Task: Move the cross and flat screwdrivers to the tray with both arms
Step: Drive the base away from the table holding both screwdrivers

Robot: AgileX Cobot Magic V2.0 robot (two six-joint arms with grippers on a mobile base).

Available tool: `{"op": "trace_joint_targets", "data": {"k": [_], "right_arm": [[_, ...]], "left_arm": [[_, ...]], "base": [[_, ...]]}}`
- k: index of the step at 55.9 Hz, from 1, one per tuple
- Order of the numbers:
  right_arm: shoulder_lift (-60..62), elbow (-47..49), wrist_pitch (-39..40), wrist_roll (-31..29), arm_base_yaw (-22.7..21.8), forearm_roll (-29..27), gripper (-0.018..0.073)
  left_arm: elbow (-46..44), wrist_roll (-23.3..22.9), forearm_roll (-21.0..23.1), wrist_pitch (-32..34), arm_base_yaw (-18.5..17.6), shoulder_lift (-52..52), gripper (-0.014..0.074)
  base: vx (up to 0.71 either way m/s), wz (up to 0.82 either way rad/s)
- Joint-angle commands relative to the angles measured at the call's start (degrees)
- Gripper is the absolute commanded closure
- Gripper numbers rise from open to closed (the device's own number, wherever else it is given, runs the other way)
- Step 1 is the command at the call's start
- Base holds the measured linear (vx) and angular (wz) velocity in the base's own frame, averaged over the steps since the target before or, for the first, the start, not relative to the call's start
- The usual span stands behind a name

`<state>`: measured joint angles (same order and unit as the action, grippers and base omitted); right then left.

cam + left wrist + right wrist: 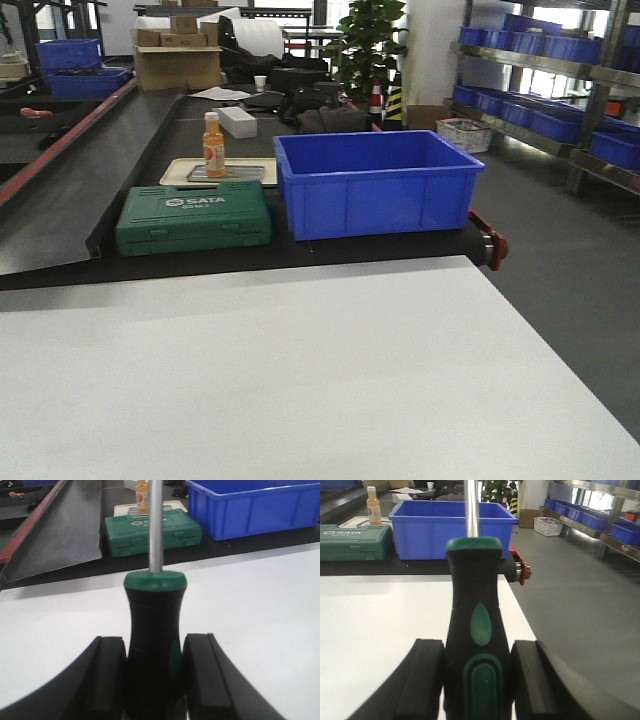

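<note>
The left tool (pixel 155 672) pinches the first screwdriver (pixel 152 625) by its black-and-green handle, shaft pointing far, above the white bench (pixel 260 605). The right tool (pixel 477 677) clamps the second screwdriver (pixel 479 605) likewise, near the bench's right edge.

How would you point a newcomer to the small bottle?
Find the big blue bin beyond the white table. Left of it lies a green tool case. Just behind that stands the bottle, slim and orange, unlike the boxy things around it.
</note>
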<state>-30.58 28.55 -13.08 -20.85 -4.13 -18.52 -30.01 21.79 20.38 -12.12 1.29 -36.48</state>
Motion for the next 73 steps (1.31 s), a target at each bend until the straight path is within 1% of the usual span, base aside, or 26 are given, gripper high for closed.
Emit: {"op": "trace_joint_targets", "data": {"k": [1,21,45,73], "right_arm": [[0.01,1.93,5.29,-0.50,0.00,-0.26,0.0564],[0.01,1.93,5.24,-0.50,0.00,-0.26,0.0564],[0.01,1.93,5.21,-0.50,0.00,-0.26,0.0564],[0.01,1.93,4.80,-0.50,0.00,-0.26,0.0564]], "left_arm": [[-1.83,-0.25,0.95,5.37,-0.17,0.23,0.0599],[-1.83,-0.25,0.95,5.37,-0.17,0.23,0.0599],[-1.83,-0.25,0.95,5.37,-0.17,0.23,0.0599],[-1.83,-0.25,0.95,5.37,-0.17,0.23,0.0599]], "base": [[-0.29,-0.36],[-0.29,-0.41],[-0.24,-0.60],[-0.10,-0.63]]}}
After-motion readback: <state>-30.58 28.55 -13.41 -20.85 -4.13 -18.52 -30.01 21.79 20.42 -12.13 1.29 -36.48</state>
